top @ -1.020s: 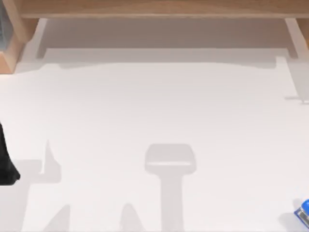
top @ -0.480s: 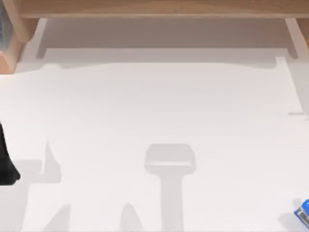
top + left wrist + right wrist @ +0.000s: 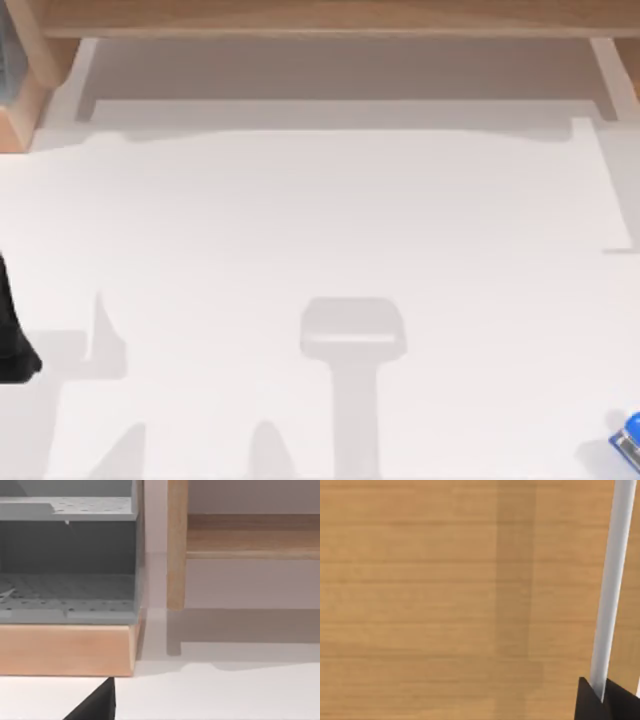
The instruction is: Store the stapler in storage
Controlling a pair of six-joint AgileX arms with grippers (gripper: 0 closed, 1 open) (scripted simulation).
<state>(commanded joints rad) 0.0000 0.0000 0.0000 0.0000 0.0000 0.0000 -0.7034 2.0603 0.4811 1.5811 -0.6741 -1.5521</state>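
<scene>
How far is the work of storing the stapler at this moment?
Nothing looks done yet. The stapler lies on the white table at the top view's lower right edge, with no gripper on it. In hand: hard to say; a black part, probably the left arm, sits at the left edge. Left to do: grasp the stapler, carry it to the wooden storage along the far side, and release it there.

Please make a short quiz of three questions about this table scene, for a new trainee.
1. True or false: the small bright blue stapler lies at the top view's lower right corner of the white tabletop.
2. Which side of the top view shows the black arm part? A left, B right.
3. Fill in: in the left wrist view, the grey perforated shelves rest on a light ____ base.

Key: 1 true; 2 A; 3 wooden.
</scene>
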